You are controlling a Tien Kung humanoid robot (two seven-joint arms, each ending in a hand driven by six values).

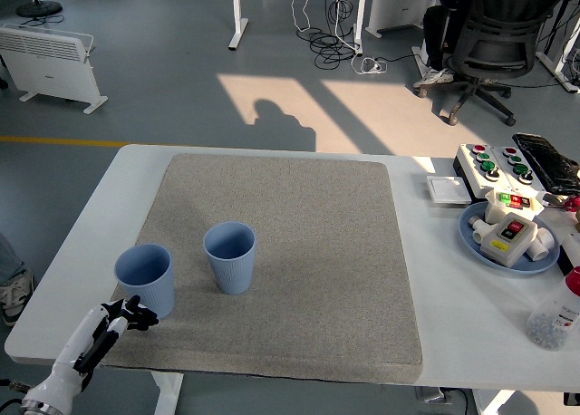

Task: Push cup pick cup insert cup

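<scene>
Two blue cups stand upright on the grey mat point(299, 243): one point(145, 279) at the left and one point(230, 256) just right of it, a small gap between them. My left hand point(127, 315) comes in from the lower left corner, its black fingers point(142, 317) loosely spread and holding nothing, just below and in front of the left cup's base. I cannot tell whether it touches the cup. The right arm is out of sight.
At the right edge a blue plate point(507, 250) carries switch parts, with a button box point(497, 166), a white square point(449, 190) and a clear bottle point(555, 317) nearby. The table's near edge runs just under the mat.
</scene>
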